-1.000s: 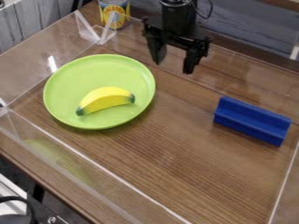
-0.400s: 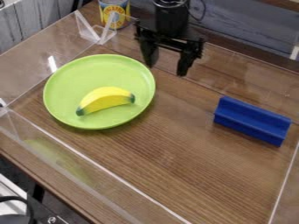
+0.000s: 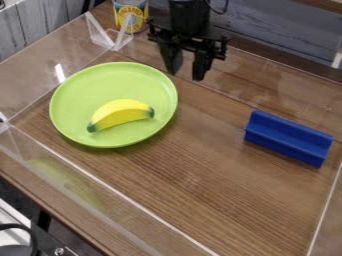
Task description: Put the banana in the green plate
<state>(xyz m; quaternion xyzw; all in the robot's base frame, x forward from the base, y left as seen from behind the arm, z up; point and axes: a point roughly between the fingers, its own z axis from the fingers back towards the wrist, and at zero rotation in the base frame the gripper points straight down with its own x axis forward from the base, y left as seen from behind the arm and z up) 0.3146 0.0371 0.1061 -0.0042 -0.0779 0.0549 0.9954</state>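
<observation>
The wooden tabletop point(image 3: 201, 190) carried everything, fenced by a low clear wall, probably so that nothing could slide off its edge. The green plate point(image 3: 80, 85) sat on the left side, its shallow rim suited to keeping a rounded thing from rolling out. The blue block point(image 3: 287, 137) lay well apart on the right and had no part in the job. The gripper point(image 3: 187, 68) hung above the tabletop just beyond the plate's far rim, pointing down, its fingers apart and empty. The banana point(image 3: 122, 114) lay inside the plate, right of its middle, so the task looked complete.
</observation>
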